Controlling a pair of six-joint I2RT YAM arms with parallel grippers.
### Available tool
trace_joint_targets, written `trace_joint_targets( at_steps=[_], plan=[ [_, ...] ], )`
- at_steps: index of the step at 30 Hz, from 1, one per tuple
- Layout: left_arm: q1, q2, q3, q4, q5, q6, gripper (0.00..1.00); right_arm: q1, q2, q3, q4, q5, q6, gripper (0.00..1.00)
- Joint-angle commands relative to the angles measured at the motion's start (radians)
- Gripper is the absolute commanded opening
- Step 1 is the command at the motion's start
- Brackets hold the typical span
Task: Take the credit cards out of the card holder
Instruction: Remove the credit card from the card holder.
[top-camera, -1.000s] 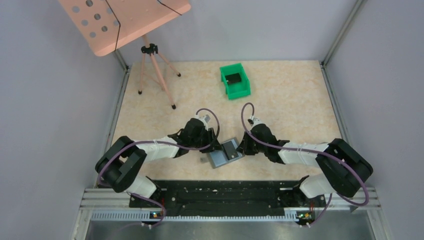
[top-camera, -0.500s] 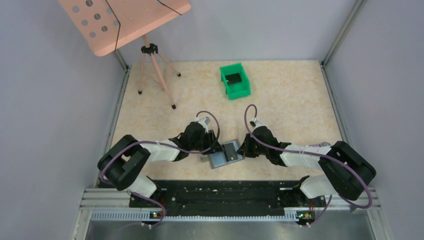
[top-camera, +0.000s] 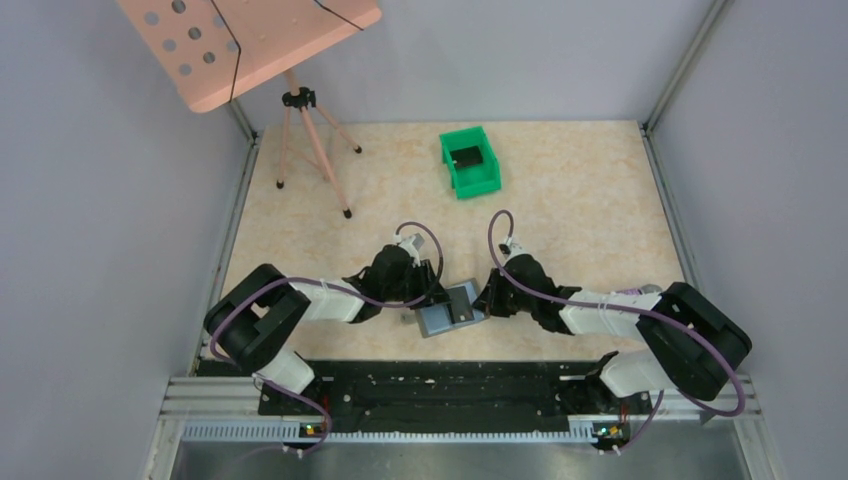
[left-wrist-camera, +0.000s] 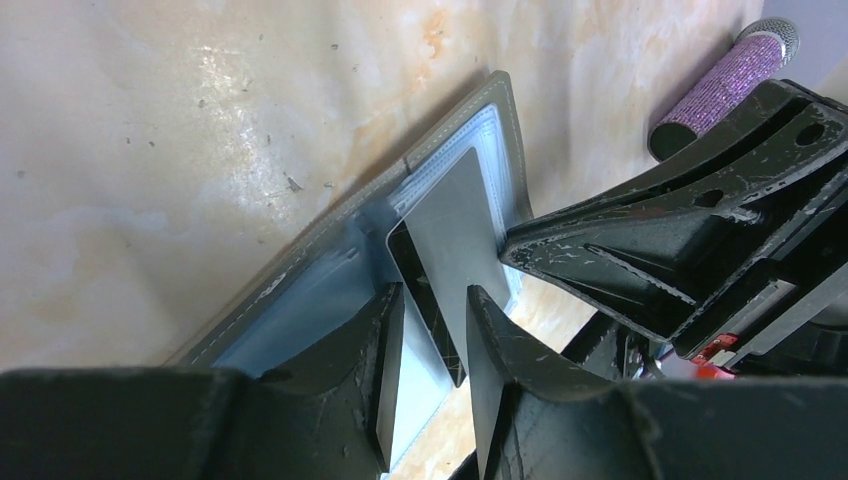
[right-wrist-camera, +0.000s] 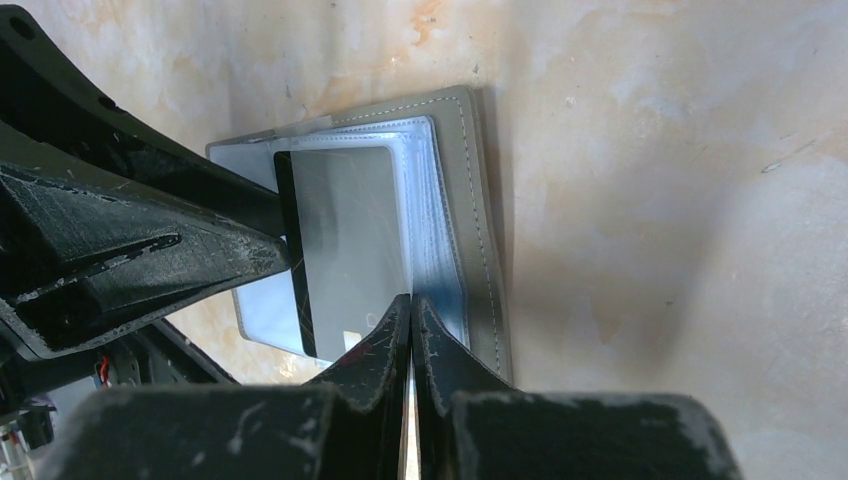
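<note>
Since 1 second ago the left arm's elbow has swung in toward the middle of the tabletop (top-camera: 590, 210), and its wrist has edged a little toward the near edge. The right arm has barely shifted. The card holder (top-camera: 438, 323) has turned only slightly, and the stand and bin lie as before.

A pink music stand (top-camera: 245, 40) rises on its tripod at the far left corner.

The left tool (top-camera: 438, 291) sits low over the left part of the card holder. Its fingers (left-wrist-camera: 385, 340) are apart with a narrow gap, and the black-striped end of 1 grey card (left-wrist-camera: 455, 225) runs between them. Whether they touch the card cannot be told.

The card holder lies open and flat close to the near edge, about midway between the left and right edges, showing its light blue panel and clear sleeves. The card lies across those sleeves. Whether any of it is still inside a pocket cannot be told.

The right tool (top-camera: 484, 298) meets the holder from the right. Its fingers (right-wrist-camera: 385, 335) are pressed together, their tips at the card's right edge, where the clear sleeves begin.

Near the far edge, just right of the middle, the green bin (top-camera: 488, 178) holds 1 dark flat item (top-camera: 467, 156).
</note>
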Motion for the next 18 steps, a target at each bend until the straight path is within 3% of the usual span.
trace_joint_targets(
  at_steps=[1,14,18],
  plan=[
    [-0.010,0.014,-0.004,0.055,0.015,-0.011,0.33,0.014,0.021,-0.025,-0.036,0.015,-0.005,0.00],
    [-0.011,-0.029,0.003,0.045,0.042,-0.046,0.00,0.014,0.018,-0.021,-0.050,0.030,0.005,0.00],
    [-0.011,-0.052,0.004,0.044,0.050,-0.061,0.00,0.014,0.009,-0.023,-0.062,0.041,0.007,0.00]
  ],
)
